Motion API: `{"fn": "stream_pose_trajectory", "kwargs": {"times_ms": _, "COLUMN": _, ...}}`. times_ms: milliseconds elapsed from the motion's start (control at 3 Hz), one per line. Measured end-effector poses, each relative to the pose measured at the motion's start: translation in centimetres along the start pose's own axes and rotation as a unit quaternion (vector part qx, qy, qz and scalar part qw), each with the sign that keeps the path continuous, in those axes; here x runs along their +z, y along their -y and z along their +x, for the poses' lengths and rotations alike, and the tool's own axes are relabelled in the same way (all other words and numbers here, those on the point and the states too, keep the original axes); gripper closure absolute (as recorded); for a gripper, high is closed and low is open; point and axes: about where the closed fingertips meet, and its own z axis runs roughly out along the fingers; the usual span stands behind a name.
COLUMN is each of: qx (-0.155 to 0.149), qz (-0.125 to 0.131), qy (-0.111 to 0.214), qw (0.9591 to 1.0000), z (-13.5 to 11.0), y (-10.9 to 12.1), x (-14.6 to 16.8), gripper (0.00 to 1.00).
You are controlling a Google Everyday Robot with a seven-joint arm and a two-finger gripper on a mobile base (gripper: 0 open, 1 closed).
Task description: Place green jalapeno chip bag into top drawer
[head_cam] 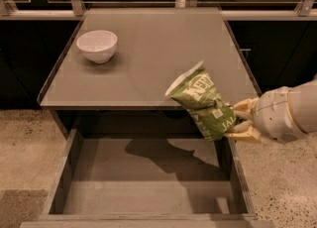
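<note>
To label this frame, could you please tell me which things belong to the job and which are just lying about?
Job: green jalapeno chip bag, held by the gripper with jaws shut, over the right side of the open top drawer.
Lying about: white bowl, far left on the grey table.

**What the view withholds**

The arm [292, 115] runs off the right edge. The gripper [237, 121], off the front right corner of the table [163, 48] and above the top drawer [148, 172], clamps the green jalapeno chip bag [200, 103] and covers its lower end. The bag's lettering is only partly legible. The drawer's front is cut by the bottom edge, and its back is lost in shadow under the table.
</note>
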Motion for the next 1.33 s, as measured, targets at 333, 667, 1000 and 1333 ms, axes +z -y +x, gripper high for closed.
{"fn": "stream_pose_trajectory", "kwargs": {"times_ms": 333, "qx": 0.01, "qz": 0.008, "qy": -0.013, "qw": 0.9998, "z": 0.7, "y": -0.1, "x": 0.1, "gripper": 1.0}}
{"fn": "stream_pose_trajectory", "kwargs": {"times_ms": 667, "qx": 0.061, "qz": 0.035, "qy": -0.046, "qw": 0.9965, "z": 4.4, "y": -1.4, "x": 1.0, "gripper": 1.0}}
{"fn": "stream_pose_trajectory", "kwargs": {"times_ms": 1000, "qx": 0.108, "qz": 0.034, "qy": -0.062, "qw": 0.9917, "z": 8.1, "y": -2.6, "x": 3.8, "gripper": 1.0}}
{"fn": "stream_pose_trajectory", "kwargs": {"times_ms": 1333, "qx": 0.148, "qz": -0.003, "qy": -0.054, "qw": 0.9875, "z": 10.8, "y": -3.9, "x": 8.1, "gripper": 1.0}}
